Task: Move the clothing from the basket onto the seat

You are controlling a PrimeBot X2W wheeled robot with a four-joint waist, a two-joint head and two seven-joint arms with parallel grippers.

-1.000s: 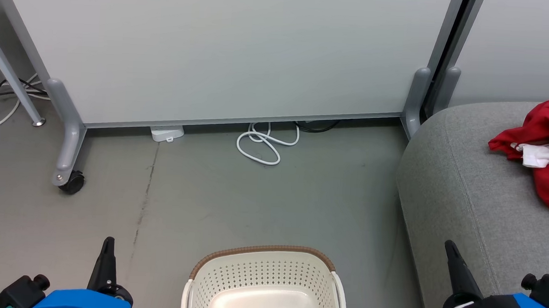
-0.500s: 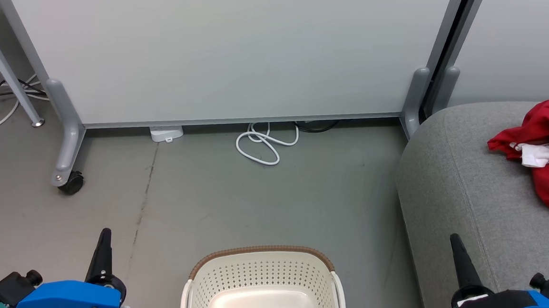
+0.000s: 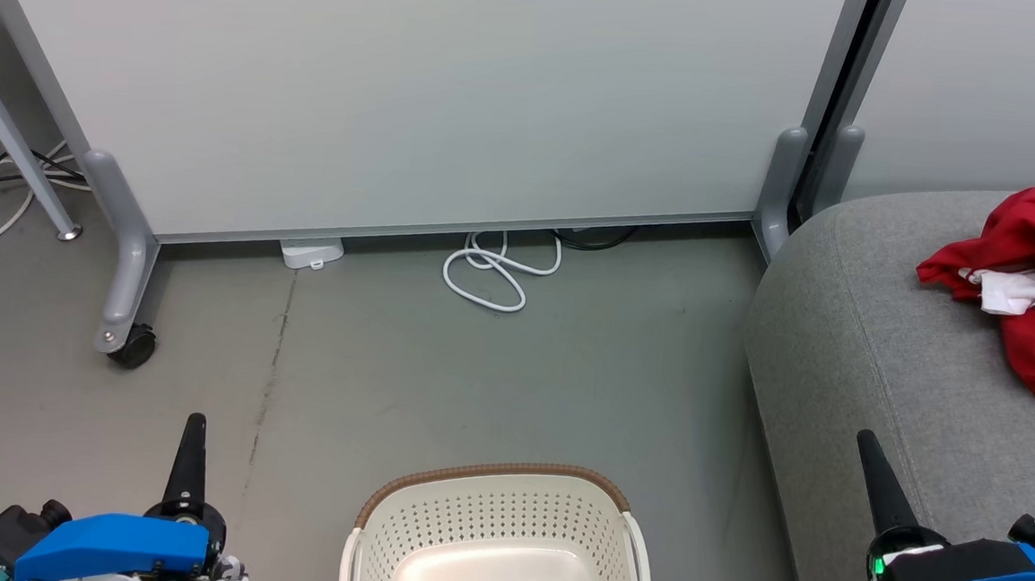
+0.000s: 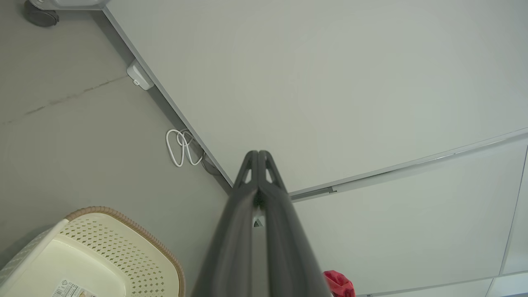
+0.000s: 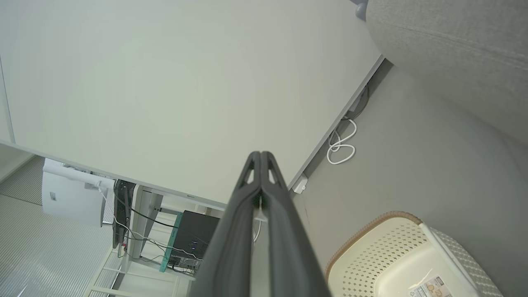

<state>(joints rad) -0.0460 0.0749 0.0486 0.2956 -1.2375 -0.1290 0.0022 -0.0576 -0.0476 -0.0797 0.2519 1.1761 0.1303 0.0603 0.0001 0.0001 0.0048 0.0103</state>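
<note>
Across the back: pale partition panel [image 3: 404, 95], upright on grey legs.
Underfoot: grey floor [image 3: 495, 370], marked by a thin dark crack left of centre.
At the right of the head view: grey upholstered seat [image 3: 873, 348] with a rounded corner.
At bottom centre: cream perforated basket [image 3: 503, 519] with a brown rim, upright on the floor, near the seat but apart from it; printed label on its bare inside bottom.
On top of the seat, at the far right edge: red-and-white clothing [image 3: 1033, 304], crumpled in a heap, well apart from the basket.
At lower left, over the floor beside the basket: left gripper [image 3: 194, 428], closed, fingers pressed together and pointing up the view; blue wrist housing lying crosswise below.
At lower right, before the seat's near part: right gripper [image 3: 869, 451], closed, fingers together, tips leaning slightly left; small green light lit on the wrist.
At the panel's foot: coiled white cable [image 3: 496, 276].
Under the left leg: black caster [image 3: 131, 345].
</note>
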